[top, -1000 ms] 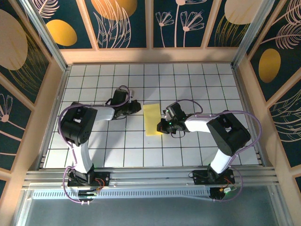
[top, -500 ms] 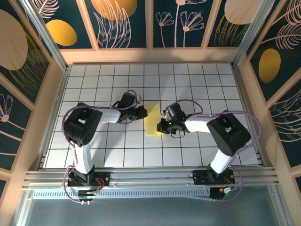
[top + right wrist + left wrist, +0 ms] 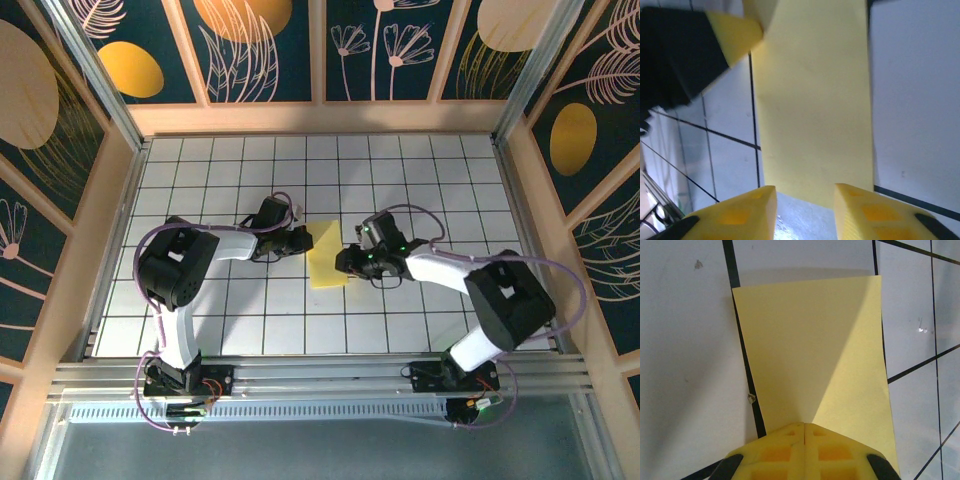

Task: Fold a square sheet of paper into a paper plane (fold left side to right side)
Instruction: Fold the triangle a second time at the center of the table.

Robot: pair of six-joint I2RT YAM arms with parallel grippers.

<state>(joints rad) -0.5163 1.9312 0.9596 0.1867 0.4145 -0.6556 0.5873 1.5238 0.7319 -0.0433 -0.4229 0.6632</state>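
At the middle of the white gridded worktop (image 3: 200, 170) lies the square sheet of paper (image 3: 326, 257), flat and folded into a narrow yellow strip. Left tool (image 3: 304, 240) sits at the strip's left edge, jaws closed tight with the tips over the paper. Right tool (image 3: 344, 262) is at the right edge, fingers parted narrowly, with the paper's edge just ahead of the gap.

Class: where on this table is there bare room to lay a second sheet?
Free: the table's far rows between paper and back wall, and near rows between left arm and right arm. Crowded: the middle, where left gripper and right gripper flank the paper.
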